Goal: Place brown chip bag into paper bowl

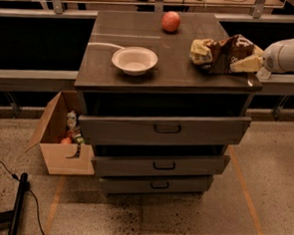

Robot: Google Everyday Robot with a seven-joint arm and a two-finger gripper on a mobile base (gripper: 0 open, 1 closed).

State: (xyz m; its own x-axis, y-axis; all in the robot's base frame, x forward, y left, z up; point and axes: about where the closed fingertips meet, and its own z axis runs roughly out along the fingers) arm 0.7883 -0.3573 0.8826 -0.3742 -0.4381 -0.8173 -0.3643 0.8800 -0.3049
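The brown chip bag [218, 52] lies crinkled on the right side of the dark cabinet top [179, 71], its pale yellow end pointing left. The white paper bowl [134, 60] sits empty on the left front part of the top, well apart from the bag. My gripper [246, 63] comes in from the right edge on a white arm [288, 54] and is at the bag's right end, touching or just short of it, low over the top's right front corner.
A round red-orange fruit [171, 21] sits at the back of the top. Three drawers [164, 128] below stand partly pulled out. An open cardboard box [61, 139] with items stands on the floor at left. A black cable and stand [18, 201] lie at bottom left.
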